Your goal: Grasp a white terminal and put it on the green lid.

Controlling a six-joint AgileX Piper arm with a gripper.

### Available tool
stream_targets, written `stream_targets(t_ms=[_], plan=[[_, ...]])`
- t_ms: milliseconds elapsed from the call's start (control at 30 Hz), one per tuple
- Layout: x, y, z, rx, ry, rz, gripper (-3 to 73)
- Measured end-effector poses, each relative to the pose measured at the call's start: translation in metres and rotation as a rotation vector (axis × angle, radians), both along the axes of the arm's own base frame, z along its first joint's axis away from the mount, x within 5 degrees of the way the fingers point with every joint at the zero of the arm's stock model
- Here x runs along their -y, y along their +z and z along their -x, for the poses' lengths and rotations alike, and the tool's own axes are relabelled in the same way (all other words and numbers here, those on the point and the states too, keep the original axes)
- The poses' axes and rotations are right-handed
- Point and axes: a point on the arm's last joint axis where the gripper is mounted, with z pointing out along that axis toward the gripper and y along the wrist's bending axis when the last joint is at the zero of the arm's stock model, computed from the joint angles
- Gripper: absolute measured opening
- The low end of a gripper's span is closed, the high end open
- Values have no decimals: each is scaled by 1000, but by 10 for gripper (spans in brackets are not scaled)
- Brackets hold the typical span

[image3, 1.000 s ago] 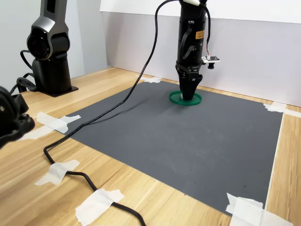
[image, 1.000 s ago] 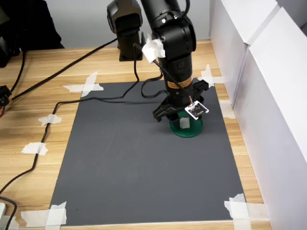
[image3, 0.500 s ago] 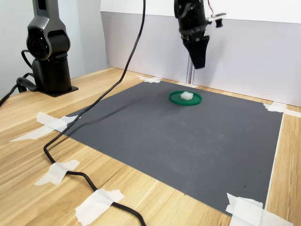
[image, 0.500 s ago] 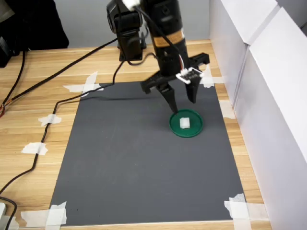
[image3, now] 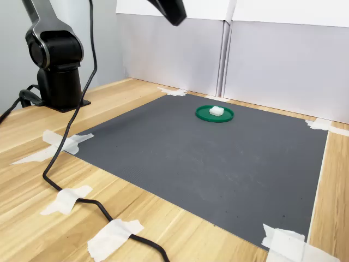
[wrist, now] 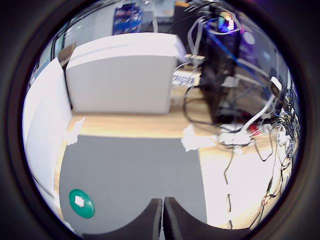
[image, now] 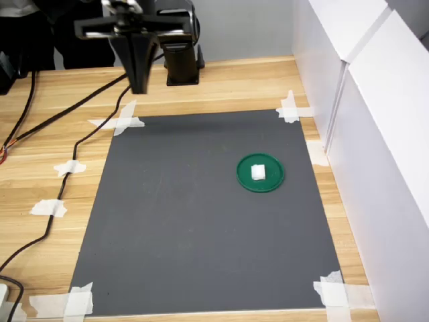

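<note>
The white terminal (image: 259, 172) lies on the green lid (image: 271, 182), near the disc's centre, free of any grip. Both also show in the second exterior view, terminal (image3: 217, 111) on lid (image3: 207, 116), and small in the wrist view, terminal (wrist: 79, 201) on lid (wrist: 86, 209). My gripper (image: 139, 86) hangs high above the table at the first exterior view's upper left, far from the lid. Its fingers point down, pressed together, with nothing between them. In the second exterior view only the gripper (image3: 176, 21) tip shows at the top edge. The wrist view shows the gripper (wrist: 163, 210) shut.
A dark grey mat (image: 188, 228) is taped to the wooden table (image: 53, 194). White boxes (image: 375, 134) wall the first exterior view's right side. The arm's base (image: 182, 60) stands beyond the mat, and black cables (image: 74, 144) trail over the first exterior view's left of the table.
The arm rose off the lid and swung to the first exterior view's upper left. Its fingers, spread half a second ago, are now together. The terminal stays on the lid.
</note>
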Motion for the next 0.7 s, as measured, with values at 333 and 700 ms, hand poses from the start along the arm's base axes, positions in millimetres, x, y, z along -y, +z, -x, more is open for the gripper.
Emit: stream_targets(t_ms=[333,700], plan=[[-1,-59,68,320,-22,-10,-16],[-5,-113,116,414,-24,-23,-16]])
